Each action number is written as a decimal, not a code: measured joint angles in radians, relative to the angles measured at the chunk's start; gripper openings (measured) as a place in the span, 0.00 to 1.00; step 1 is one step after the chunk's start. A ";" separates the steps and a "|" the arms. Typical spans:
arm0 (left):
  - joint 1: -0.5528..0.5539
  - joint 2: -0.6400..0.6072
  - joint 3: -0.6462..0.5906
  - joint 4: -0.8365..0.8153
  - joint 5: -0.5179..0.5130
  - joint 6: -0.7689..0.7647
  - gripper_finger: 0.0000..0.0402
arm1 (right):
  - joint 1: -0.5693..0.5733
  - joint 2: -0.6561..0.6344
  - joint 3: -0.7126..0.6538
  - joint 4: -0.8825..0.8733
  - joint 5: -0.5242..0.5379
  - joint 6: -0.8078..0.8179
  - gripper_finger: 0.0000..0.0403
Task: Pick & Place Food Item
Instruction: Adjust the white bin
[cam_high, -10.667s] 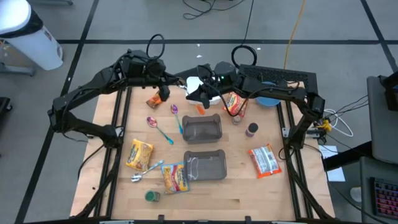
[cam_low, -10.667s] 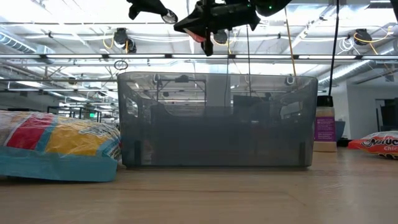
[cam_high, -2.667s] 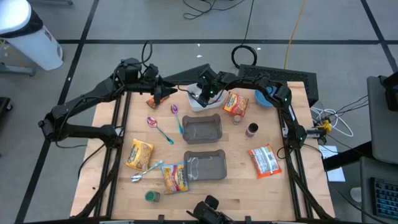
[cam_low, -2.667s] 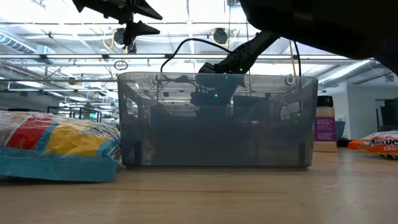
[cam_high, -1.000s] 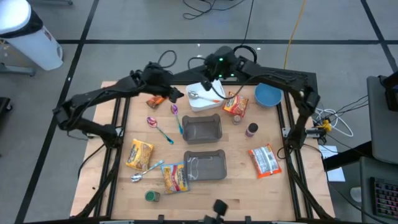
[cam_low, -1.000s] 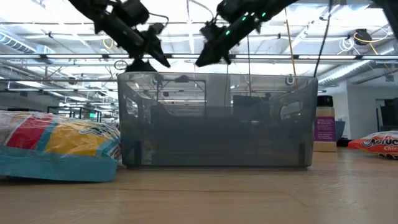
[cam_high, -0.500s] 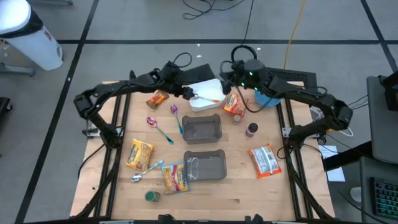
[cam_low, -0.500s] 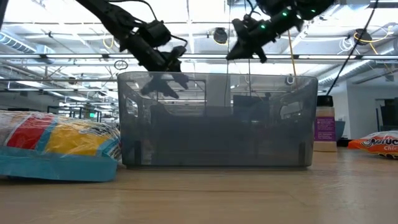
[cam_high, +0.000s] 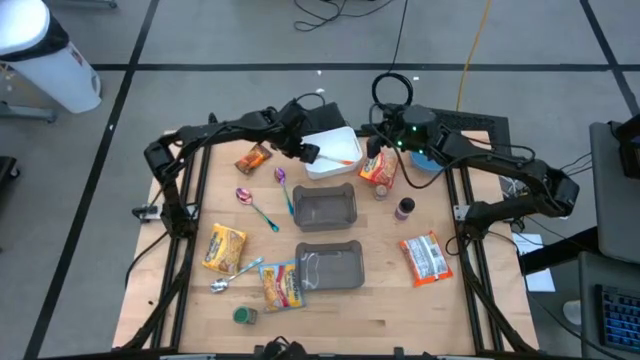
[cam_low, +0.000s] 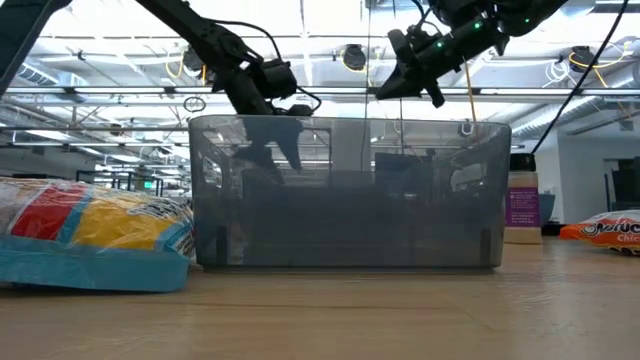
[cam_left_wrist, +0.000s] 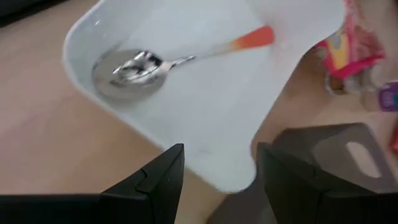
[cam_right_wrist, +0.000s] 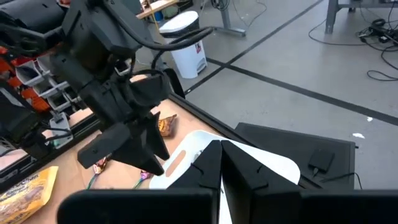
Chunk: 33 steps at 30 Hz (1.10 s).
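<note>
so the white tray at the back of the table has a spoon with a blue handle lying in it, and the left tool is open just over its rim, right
Not quite. The spoon lying in the white rectangular plastic tray has an orange handle, not a blue one; the left wrist view shows it clearly. The rest holds: the tray sits at the back of the table and the left tool is open just over its rim.

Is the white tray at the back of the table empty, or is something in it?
Not empty. The white tray holds one metal spoon with an orange handle, lying loose inside; the left gripper hangs open above the tray's rim.

Two dark, jointed arms trailing black cables, with what looks like a green light near the right wrist.
</note>
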 joint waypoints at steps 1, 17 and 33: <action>0.000 -0.001 0.001 -0.002 -0.017 0.008 0.52 | 0.000 0.000 0.000 0.000 0.000 0.000 0.00; 0.013 0.000 0.002 -0.063 -0.149 0.016 0.52 | 0.000 0.001 0.000 0.004 0.000 -0.009 0.00; 0.019 0.000 0.002 -0.038 -0.186 0.023 0.52 | 0.000 0.001 0.000 0.048 0.026 -0.009 0.00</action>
